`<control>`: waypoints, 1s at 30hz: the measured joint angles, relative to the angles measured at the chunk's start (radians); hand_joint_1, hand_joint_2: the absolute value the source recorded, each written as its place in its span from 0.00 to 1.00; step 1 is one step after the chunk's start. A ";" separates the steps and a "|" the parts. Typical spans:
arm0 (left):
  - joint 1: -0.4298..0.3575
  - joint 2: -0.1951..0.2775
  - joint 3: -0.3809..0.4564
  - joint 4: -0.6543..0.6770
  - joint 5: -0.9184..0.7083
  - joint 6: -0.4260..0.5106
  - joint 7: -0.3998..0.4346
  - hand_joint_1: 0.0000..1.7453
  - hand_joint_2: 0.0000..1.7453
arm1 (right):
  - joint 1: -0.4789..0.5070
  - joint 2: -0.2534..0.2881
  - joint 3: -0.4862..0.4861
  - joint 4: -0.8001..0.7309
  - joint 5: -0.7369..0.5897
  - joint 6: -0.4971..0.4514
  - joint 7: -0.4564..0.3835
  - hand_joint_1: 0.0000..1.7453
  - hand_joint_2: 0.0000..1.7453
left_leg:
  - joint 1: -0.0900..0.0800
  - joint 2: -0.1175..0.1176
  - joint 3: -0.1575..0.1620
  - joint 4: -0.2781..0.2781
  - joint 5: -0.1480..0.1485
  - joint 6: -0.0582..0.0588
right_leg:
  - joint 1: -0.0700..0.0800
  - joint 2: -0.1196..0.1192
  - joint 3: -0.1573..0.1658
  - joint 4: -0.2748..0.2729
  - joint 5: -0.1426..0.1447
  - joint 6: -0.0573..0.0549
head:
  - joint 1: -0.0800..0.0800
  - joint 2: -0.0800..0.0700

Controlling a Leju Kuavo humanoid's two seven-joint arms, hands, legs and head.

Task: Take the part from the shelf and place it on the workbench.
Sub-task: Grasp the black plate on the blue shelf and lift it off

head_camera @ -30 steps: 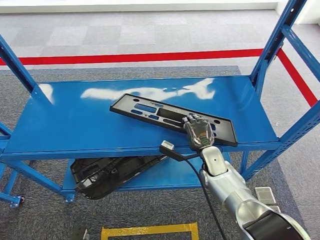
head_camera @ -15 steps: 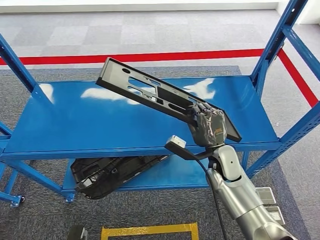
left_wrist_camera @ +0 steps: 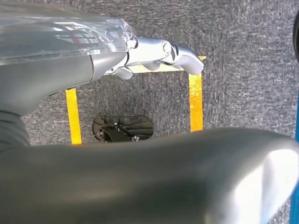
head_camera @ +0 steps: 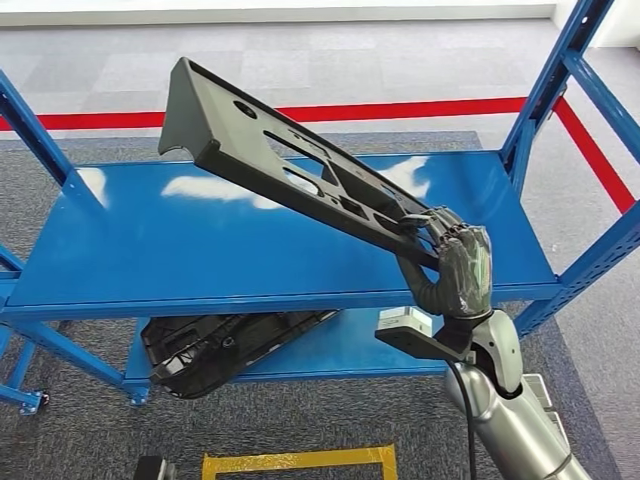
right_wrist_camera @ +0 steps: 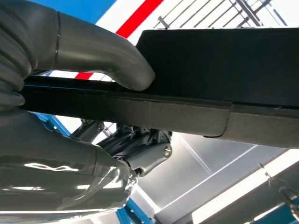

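Note:
A long black plastic panel (head_camera: 279,165) with several cut-outs hangs tilted above the blue shelf (head_camera: 151,250), its far end raised toward the left. My right hand (head_camera: 451,265) grips its near right end, fingers over the top edge. In the right wrist view the thumb (right_wrist_camera: 105,56) presses on the panel's dark edge (right_wrist_camera: 218,74), with the fingers (right_wrist_camera: 141,149) on the other side. My left hand (left_wrist_camera: 166,51) hangs over the grey carpet, its fingers extended and nothing in it.
A second black part (head_camera: 219,350) lies on the lower shelf level. Blue uprights (head_camera: 547,85) stand at the shelf's right, and another upright (head_camera: 34,130) at the left. A red floor line (head_camera: 340,112) runs behind; yellow tape (head_camera: 302,460) marks the carpet in front.
My right hand has lifted the panel off the shelf top and tilted it, the far end rising up and to the left. The hand itself moved right and nearer.

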 joint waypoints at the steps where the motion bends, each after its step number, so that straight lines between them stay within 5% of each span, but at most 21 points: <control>1: 0.000 0.000 0.001 0.000 0.001 -0.002 -0.002 0.00 1.00 | 0.005 -0.003 0.000 -0.011 -0.006 0.002 -0.003 1.00 1.00 | 0.000 0.000 0.000 0.000 0.000 0.000 | 0.000 0.000 0.000 0.000 0.000 0.000 | 0.000 0.000; 14: 0.018 0.001 0.044 0.000 0.055 -0.029 -0.068 0.00 1.00 | 0.194 -0.058 0.015 -0.251 -0.229 0.037 -0.167 1.00 1.00 | 0.000 0.000 0.000 0.000 -0.001 -0.001 | 0.000 0.000 0.000 0.000 -0.001 0.000 | 0.000 0.000; 30: 0.023 0.006 0.078 0.000 0.065 -0.034 -0.058 0.00 1.00 | 0.316 -0.098 0.033 -0.386 -0.503 0.277 -0.260 1.00 1.00 | 0.000 0.000 0.000 0.000 -0.001 -0.001 | 0.000 0.000 0.001 0.000 -0.001 0.000 | 0.000 0.000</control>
